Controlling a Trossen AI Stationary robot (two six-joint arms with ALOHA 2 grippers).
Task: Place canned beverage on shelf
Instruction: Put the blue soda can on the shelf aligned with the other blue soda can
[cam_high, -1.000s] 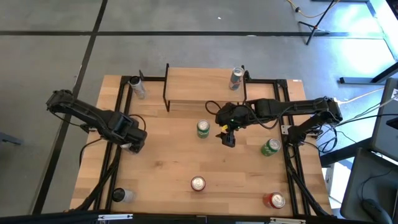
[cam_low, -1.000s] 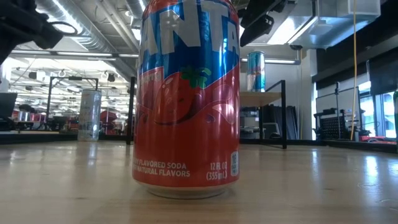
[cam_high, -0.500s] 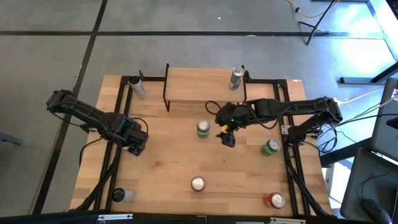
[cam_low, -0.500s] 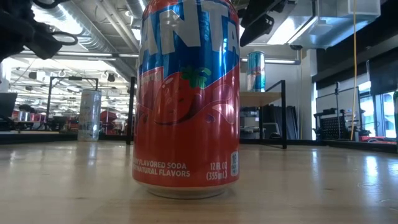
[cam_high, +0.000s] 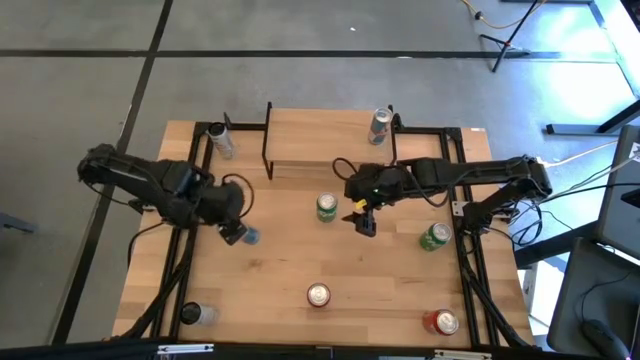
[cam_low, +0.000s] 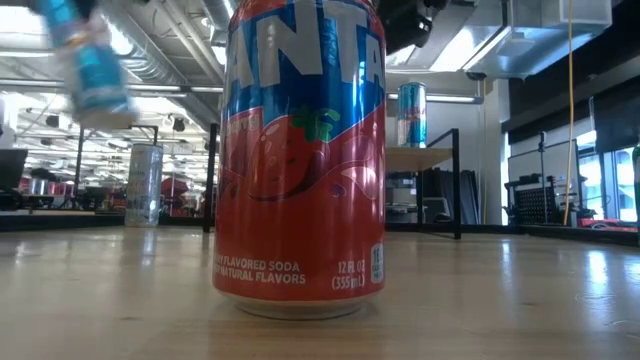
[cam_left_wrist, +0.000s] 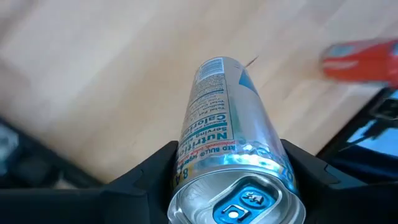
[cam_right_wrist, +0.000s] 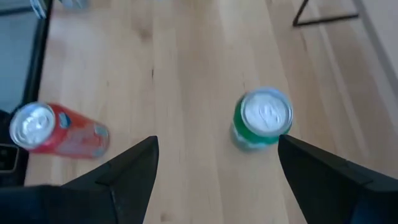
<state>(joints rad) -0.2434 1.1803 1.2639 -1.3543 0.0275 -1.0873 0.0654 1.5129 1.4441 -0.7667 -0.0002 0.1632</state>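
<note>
Gripping silver-blue can (cam_left_wrist: 233, 162) between wrist-view fingers (cam_left_wrist: 149, 177)

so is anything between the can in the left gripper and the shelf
Nothing visible blocks it. The left gripper holds a slim silver and blue can above the table's left side. The shelf stands at the far edge; its only can is at the right end, so the left part is free. A grey can stands left of the shelf, off the path.
</note>
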